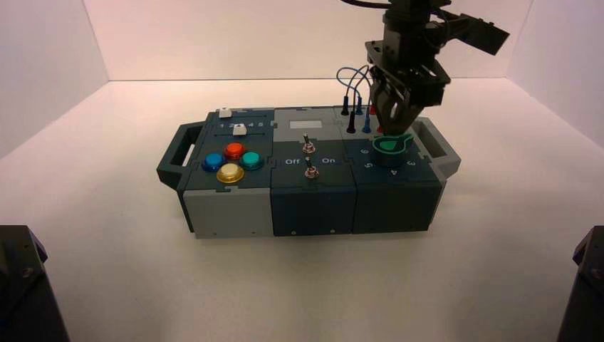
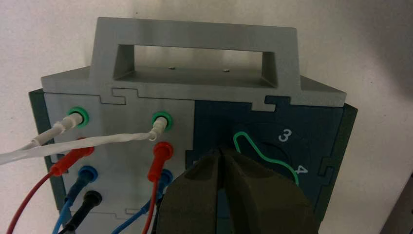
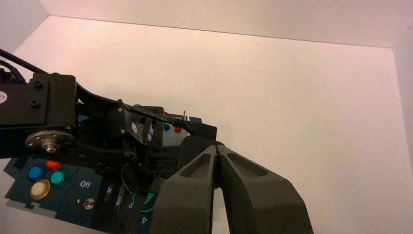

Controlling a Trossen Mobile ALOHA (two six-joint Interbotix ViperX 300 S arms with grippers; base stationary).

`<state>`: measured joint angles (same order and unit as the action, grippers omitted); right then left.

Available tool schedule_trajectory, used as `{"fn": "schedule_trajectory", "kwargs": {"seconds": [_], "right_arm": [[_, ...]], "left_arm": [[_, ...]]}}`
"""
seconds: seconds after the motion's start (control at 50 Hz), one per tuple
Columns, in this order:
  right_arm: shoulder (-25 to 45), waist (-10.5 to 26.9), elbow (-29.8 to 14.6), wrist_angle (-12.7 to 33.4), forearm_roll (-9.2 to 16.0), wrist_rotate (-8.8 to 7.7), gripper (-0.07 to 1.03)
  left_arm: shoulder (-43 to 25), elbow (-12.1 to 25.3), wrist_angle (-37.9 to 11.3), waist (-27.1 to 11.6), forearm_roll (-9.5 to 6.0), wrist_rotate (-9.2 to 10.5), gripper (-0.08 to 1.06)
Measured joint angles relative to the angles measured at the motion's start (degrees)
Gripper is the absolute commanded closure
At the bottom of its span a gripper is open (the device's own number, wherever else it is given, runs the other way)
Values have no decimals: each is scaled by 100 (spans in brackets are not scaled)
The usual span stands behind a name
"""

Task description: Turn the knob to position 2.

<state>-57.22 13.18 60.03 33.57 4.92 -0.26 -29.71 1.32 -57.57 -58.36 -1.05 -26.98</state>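
The knob [image 1: 389, 146], dark green with a bright green top, sits at the right end of the box [image 1: 313, 203]. In the left wrist view the knob [image 2: 265, 148] shows its green-edged teardrop outline, the pointed lobe lying past the "3" on the side away from the "4". My left gripper [image 1: 390, 127] hangs just above and behind the knob. The left gripper [image 2: 221, 152] is shut with nothing between its fingers, its tips right beside the lobe; contact cannot be judged. My right gripper [image 3: 216, 146] is shut and held off to the box's right, away from it.
Red, blue, black and white plug wires [image 2: 73, 156] stand in sockets beside the knob. The grey handle [image 2: 195, 61] juts from that end of the box. Two metal toggle switches [image 1: 308, 158] are mid-box. Coloured push-buttons [image 1: 230, 162] sit at the left end.
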Motion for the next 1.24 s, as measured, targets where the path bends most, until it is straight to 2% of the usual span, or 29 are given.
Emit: {"fn": "schedule_trajectory", "kwargs": {"seconds": [0.28, 0.62, 1.04, 1.24], "right_arm": [[0, 0, 18, 0, 9, 0, 99], [0, 0, 35, 0, 18, 0, 99], [9, 0, 44, 0, 79, 0, 99], [35, 0, 53, 0, 88, 0, 99]], "left_arm": [[123, -44, -35, 290, 35, 0, 101], [633, -352, -352, 229, 35, 70, 101], [1406, -1055, -457, 0, 18, 422, 101], [1477, -1169, -466, -9, 18, 510, 101]]}}
